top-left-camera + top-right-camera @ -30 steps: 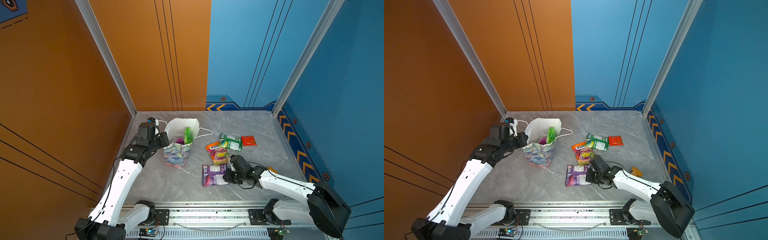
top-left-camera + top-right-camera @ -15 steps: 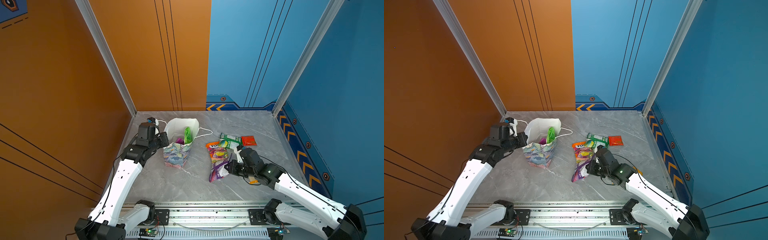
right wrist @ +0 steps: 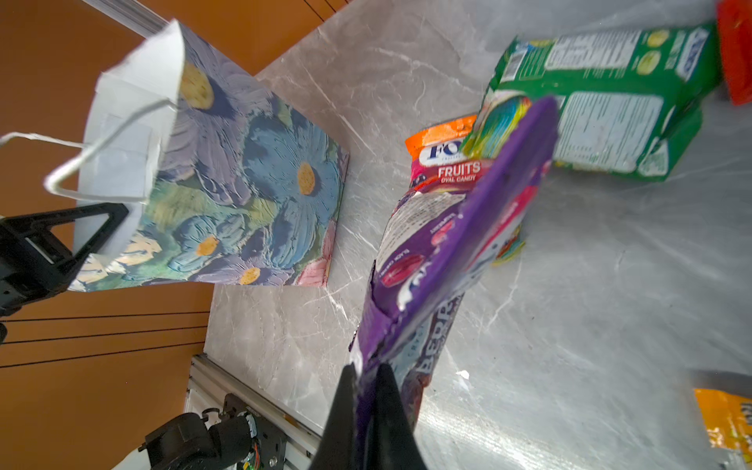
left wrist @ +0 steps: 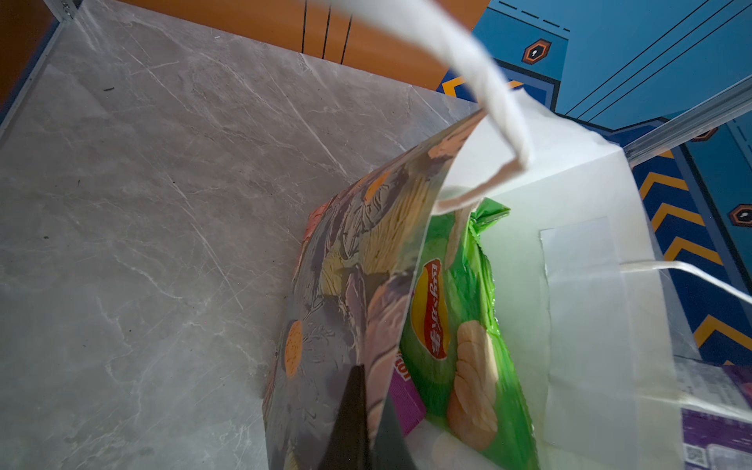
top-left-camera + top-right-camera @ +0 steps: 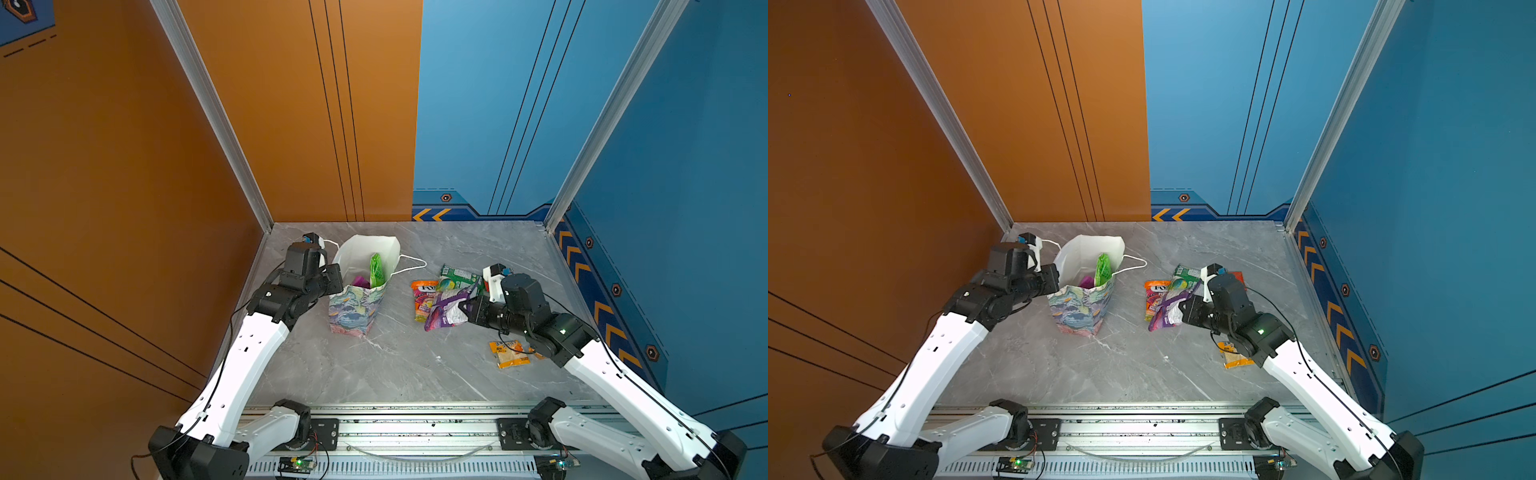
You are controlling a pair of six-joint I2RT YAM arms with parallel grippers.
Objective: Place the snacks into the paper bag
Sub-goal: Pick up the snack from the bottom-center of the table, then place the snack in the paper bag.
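Right jaws pinch purple packet (image 5: 444, 311) — left jaws clamp paper bag (image 5: 353, 309).

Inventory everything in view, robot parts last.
paper bag: 1, pastel floral, upright on table
chips packet: 1, green, in the bag
magenta packet: 1, magenta, in the bag
purple packet: 1, purple, gripped, right of bag
candy packet: 1, orange-magenta, flat on table
green-white packet: 1, green-white, flat on table
red packet: 1, red, beside green-white packet
yellow-orange packet: 1, yellow-orange, flat, table's right side
left gripper: 1, black, shut on bag wall
right gripper: 1, black, shut on purple packet
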